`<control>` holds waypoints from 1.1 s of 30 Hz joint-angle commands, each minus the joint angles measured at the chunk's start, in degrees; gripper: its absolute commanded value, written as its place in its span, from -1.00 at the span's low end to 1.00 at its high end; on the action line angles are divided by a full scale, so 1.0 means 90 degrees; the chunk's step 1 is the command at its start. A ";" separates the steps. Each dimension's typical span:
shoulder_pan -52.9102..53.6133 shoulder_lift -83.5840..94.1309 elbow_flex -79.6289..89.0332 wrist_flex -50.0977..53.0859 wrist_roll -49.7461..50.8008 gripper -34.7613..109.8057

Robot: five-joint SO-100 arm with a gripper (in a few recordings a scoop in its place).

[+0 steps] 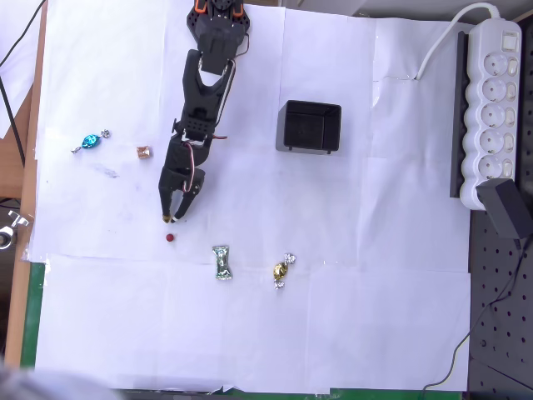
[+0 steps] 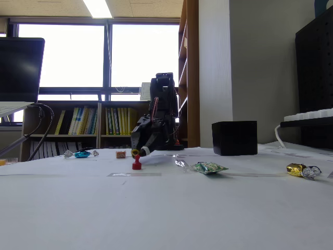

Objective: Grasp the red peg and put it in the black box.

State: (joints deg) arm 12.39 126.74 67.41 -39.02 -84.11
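Just below the tool (image 1: 172, 216) lies the red peg (image 1: 170, 237), apart.

It looked like an office or lab: a white paper-covered table (image 1: 375, 333), a bookshelf (image 2: 99, 122) of books under wide windows (image 2: 104, 54), ceiling strip lighting (image 2: 98, 8), a monitor (image 2: 21, 62), a power strip (image 1: 493, 100) and a black perforated board (image 1: 500, 317).

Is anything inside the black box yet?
In the overhead view the black box shows just a dark, bare hollow; shadow could hide little. The red peg is still on the paper, just ahead of the tool.
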 commanded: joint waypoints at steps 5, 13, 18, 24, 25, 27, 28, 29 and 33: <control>0.0049 0.0439 0.0449 -0.0840 -0.0742 -0.47; -0.0029 0.1045 0.0586 -0.1396 -0.0937 -0.38; 0.0000 0.1592 0.0977 -0.1660 -0.0850 -0.35; -0.0029 0.1943 0.1143 -0.2227 -0.0879 -0.29; -0.0029 0.1943 0.1152 -0.2227 -0.0859 -0.29; -0.0010 0.1924 0.1143 -0.2217 -0.0820 -0.25; 0.0010 0.1924 0.1133 -0.2217 -0.0811 -0.20; 0.0020 0.1914 0.1133 -0.2207 -0.0801 -0.17; 0.0039 0.1777 0.1133 -0.1943 -0.0791 -0.14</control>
State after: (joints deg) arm 12.22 143.96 75.41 -57.66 -90.97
